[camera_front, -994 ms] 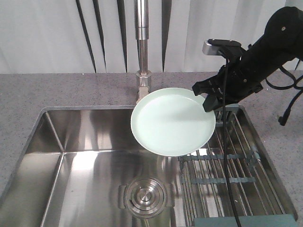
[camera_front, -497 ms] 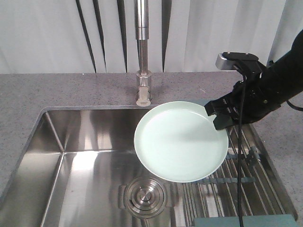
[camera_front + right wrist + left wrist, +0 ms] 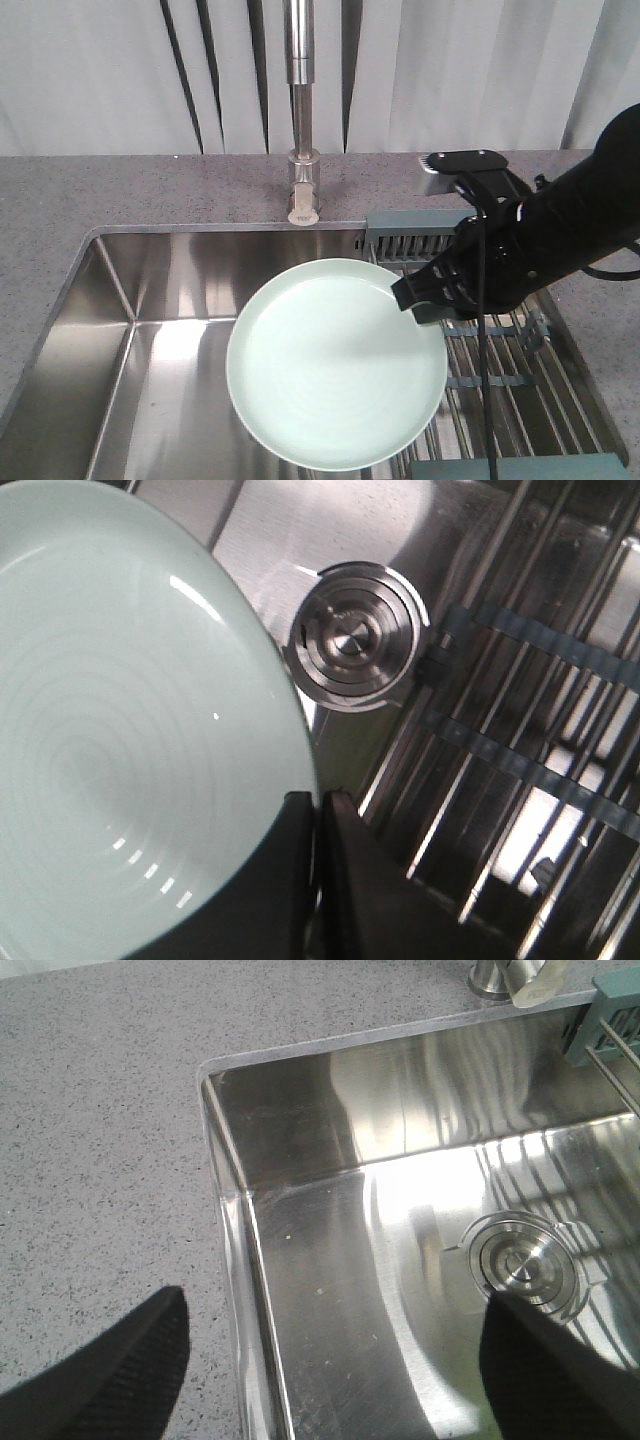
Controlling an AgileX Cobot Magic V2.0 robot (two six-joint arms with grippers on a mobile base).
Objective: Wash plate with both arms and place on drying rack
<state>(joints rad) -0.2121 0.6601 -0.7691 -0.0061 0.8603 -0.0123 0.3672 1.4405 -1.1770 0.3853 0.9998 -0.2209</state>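
Two tools above the sink: right tool clenches the mint-green plate by its rim; left tool released.

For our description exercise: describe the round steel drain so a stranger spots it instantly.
Find the stainless-steel sink basin set in the speckled grey countertop. On its floor, beside the metal-bar drying rack, sits the round steel drain. Unlike the round pale mint-green plate, it is shiny metal with stepped rings.

1 plate, 1 rack, 1 drain
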